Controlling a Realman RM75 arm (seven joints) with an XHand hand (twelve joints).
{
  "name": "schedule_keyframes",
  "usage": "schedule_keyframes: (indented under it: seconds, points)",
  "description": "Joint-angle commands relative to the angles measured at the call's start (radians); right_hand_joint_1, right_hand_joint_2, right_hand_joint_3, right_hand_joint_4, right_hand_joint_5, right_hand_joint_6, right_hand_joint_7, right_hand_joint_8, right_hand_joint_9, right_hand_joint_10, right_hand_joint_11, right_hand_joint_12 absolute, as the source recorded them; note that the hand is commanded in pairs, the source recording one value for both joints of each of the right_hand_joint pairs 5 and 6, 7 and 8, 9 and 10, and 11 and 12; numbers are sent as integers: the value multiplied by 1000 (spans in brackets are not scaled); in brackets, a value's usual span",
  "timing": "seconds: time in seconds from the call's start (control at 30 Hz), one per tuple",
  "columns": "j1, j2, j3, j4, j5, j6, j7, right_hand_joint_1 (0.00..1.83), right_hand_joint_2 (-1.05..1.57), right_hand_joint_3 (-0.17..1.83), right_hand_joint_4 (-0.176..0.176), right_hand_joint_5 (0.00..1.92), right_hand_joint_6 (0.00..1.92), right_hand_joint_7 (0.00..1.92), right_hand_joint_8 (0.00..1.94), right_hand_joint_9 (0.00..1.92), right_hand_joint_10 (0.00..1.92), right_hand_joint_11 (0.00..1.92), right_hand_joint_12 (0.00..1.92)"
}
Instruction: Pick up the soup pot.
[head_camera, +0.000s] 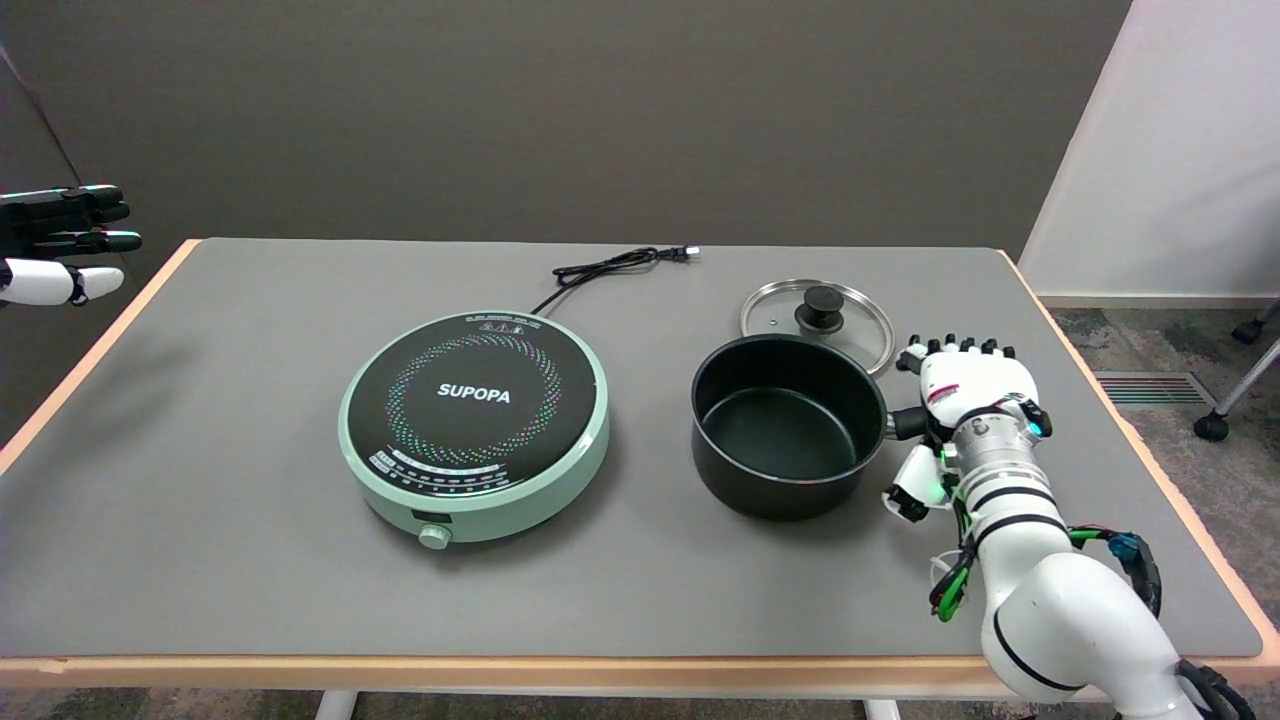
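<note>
- Reaching in from the frame's lower right, the right hand (962, 400) lies over the soup pot's handle (908, 423); whether its fingers clasp it cannot be told.
- Black soup pot (785, 425) sits right of centre on the table (250, 560).
- Glass lid (818, 315) lies just behind the pot.

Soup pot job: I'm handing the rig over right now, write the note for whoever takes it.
Right robot hand: over the soup pot's handle, fingers spread; a closed grip cannot be confirmed from the head view.
Soup pot: empty, standing on the table, right of the induction cooker. Its glass lid lies flat behind it.
Done: the reach to the handle.
Left: close on the handle, lift the pot.
</note>
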Motion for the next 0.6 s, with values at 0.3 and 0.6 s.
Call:
schedule_keyframes:
  seconds: [0.3, 0.6]
  points:
    - [13, 5, 15, 0, 31, -24, 0, 1127, -591, 1628, 176, 753, 753, 753, 753, 753, 753, 753, 753]
    - [16, 5, 28, 0, 49, -33, 0, 1136, -513, 1394, 174, 822, 822, 822, 822, 822, 822, 822, 822]
